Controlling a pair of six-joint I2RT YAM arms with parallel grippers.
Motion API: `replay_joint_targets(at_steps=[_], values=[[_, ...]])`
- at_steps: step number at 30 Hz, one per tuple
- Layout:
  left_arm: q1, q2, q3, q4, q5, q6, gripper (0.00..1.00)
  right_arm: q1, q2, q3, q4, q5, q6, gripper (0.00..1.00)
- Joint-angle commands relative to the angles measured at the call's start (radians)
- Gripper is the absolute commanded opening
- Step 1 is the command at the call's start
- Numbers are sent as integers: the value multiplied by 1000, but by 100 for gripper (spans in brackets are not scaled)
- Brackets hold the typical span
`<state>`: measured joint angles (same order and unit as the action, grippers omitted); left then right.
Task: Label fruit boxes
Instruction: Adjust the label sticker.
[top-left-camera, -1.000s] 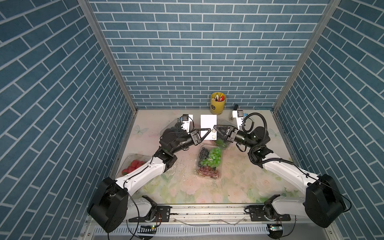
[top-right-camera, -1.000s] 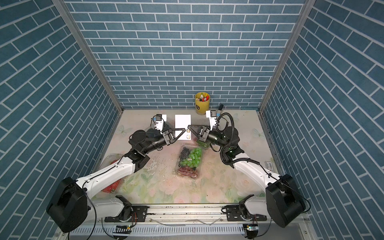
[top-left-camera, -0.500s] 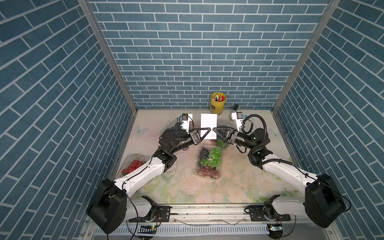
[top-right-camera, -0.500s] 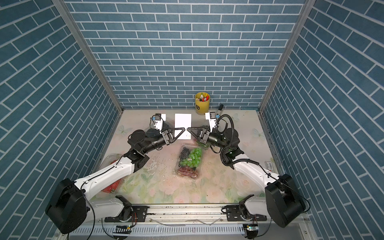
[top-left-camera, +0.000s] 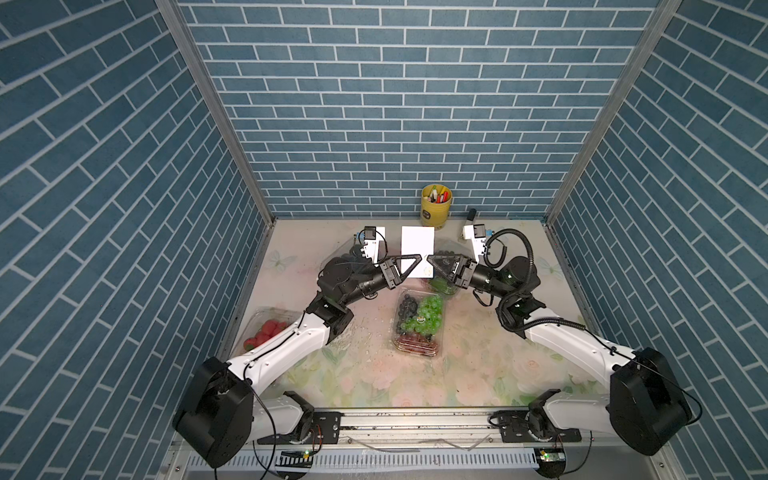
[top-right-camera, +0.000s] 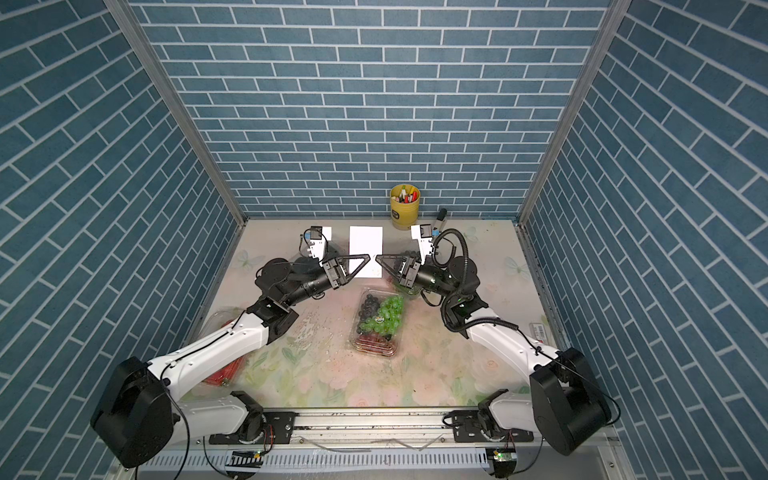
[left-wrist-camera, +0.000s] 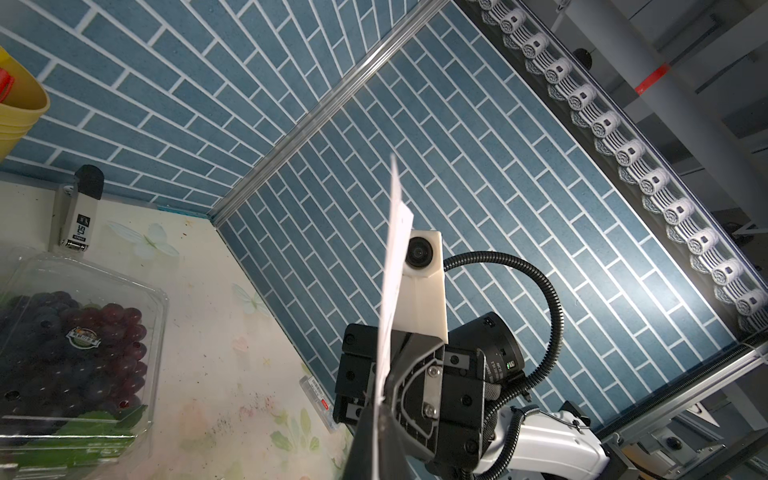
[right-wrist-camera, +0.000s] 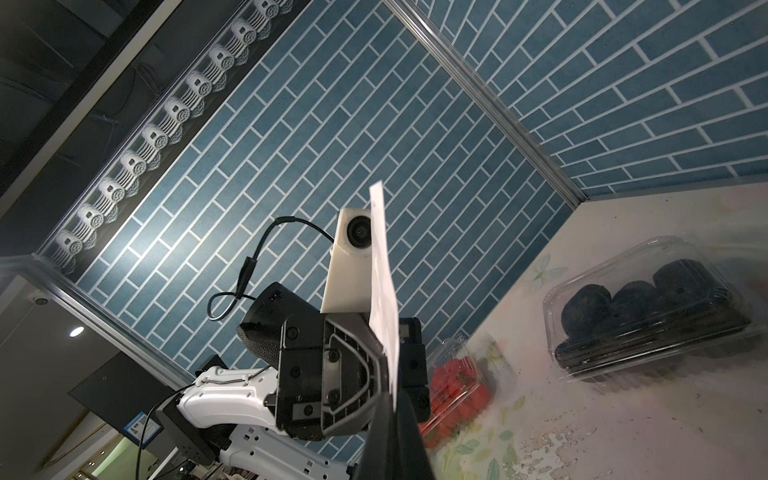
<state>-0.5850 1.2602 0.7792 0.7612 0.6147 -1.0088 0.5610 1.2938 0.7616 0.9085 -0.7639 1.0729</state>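
Note:
My left gripper (top-left-camera: 420, 258) and right gripper (top-left-camera: 429, 257) meet tip to tip above the back of the table. Each is shut on the white sticker sheet (top-left-camera: 417, 245), which shows edge-on between the jaws in both wrist views (left-wrist-camera: 392, 257) (right-wrist-camera: 380, 266). A fruit box of mixed grapes (top-left-camera: 417, 322) lies just in front of them. The strawberry box (top-left-camera: 266, 332) sits at the left edge under my left arm. The purple grape box (left-wrist-camera: 75, 345) lies under my right gripper. The black berry box (right-wrist-camera: 648, 311) lies near my left arm.
A yellow pen cup (top-left-camera: 435, 206) stands against the back wall. A small grey and black tool (left-wrist-camera: 79, 212) lies right of it. A small printed tag (top-right-camera: 540, 330) rests by the right wall. The table (top-left-camera: 478, 374) has a floral cover.
The right wrist has rocked slightly. Both grippers stay tip to tip on the sheet.

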Motion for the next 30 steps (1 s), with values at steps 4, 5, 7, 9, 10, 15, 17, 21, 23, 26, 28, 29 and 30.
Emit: replay_joint_targets(at_steps=[4, 5, 7, 9, 10, 15, 17, 21, 23, 26, 28, 29, 30], values=[[5, -10, 23, 15, 2, 13, 17, -6, 27, -8, 217, -73, 115, 0], [6, -8, 21, 15, 2, 14, 18, -5, 38, -6, 246, -82, 131, 0], [7, -8, 21, 16, 0, 12, 22, -5, 47, -3, 262, -87, 142, 0], [11, -13, 19, 18, -4, 10, 24, -5, 50, -6, 260, -89, 143, 0], [13, -15, 18, 20, -4, 10, 24, -5, 51, -7, 262, -90, 143, 0], [14, -19, 27, 21, -4, 9, 28, -6, 62, -4, 276, -99, 148, 0], [15, -14, 32, 22, -4, 7, 28, -6, 67, -1, 292, -106, 156, 0], [17, -9, 46, 33, -3, 4, 27, -6, 79, -2, 312, -118, 170, 0], [18, -4, 55, 42, 2, -1, 26, -4, 82, -2, 314, -119, 170, 0], [19, 10, 69, 57, 9, -13, 23, -5, 87, -1, 320, -118, 174, 0], [19, 20, 72, 71, 17, -20, 17, -6, 87, 1, 323, -119, 175, 0], [18, 22, 71, 77, 17, -24, 15, -5, 85, 1, 324, -118, 175, 0], [18, 24, 69, 83, 17, -27, 13, -6, 85, 1, 327, -119, 175, 0]])
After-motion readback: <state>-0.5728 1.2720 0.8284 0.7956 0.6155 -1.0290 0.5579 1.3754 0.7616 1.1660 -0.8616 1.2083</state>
